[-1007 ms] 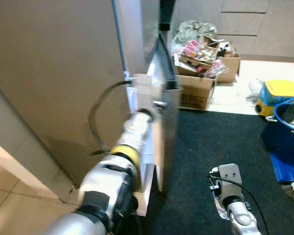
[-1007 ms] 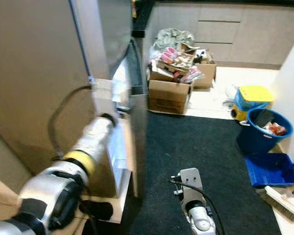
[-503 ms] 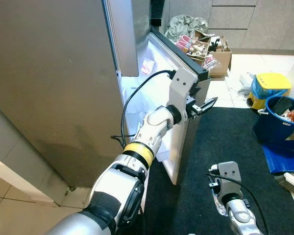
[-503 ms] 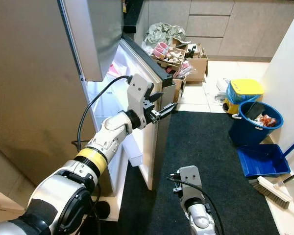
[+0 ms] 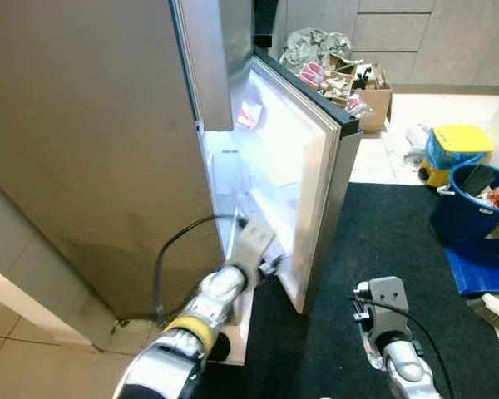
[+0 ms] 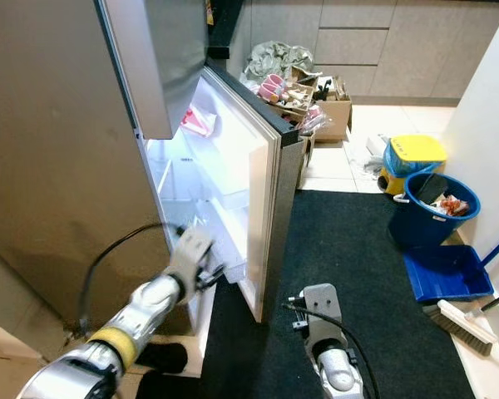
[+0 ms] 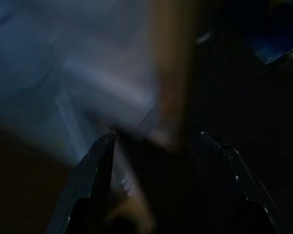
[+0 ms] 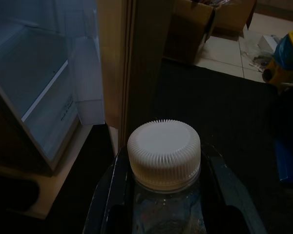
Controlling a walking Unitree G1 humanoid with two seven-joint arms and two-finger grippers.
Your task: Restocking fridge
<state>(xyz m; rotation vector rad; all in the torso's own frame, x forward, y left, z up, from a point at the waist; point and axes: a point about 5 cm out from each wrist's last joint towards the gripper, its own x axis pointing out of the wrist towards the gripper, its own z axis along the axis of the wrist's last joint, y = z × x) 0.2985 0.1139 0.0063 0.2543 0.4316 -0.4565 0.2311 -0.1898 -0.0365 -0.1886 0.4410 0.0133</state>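
Presently, entry by item.

Fridge door [image 6: 249, 208]: centre of the frame, swung wide, lit white interior showing, a pink packet [image 6: 198, 123] on an upper door shelf.

Left hand [image 5: 270, 264]: lower centre, low beside the bottom edge of the open door, blurred. In the left wrist view its two black fingers [image 7: 95, 165] stand apart with nothing between them.

Right hand [image 8: 161, 195]: fingers closed either side of a clear bottle [image 8: 163, 214] with a ribbed white cap [image 8: 164, 153]; this is the stock item, held low in front of the robot over the black mat [image 6: 349, 249], with the fridge shelves [image 8: 39, 92] ahead in the upper left of the right wrist view.

Surroundings: cardboard boxes [image 6: 303, 104] at upper centre, blue bucket [image 6: 432, 212] and yellow-lidded container [image 6: 412, 158] at right, blue dustpan [image 6: 445, 274] lower right.

Step in hand, as judged: door opened, bottle not yet shelved. To do it well, keep the bottle upright, clear the left arm from the opening, approach squarely, and choose a shelf tall enough before releasing.

Change from half a second ago: the left arm, then raised with its hand at the door's top edge, has dropped to the door's foot. Door angle about the same; right arm unmoved.
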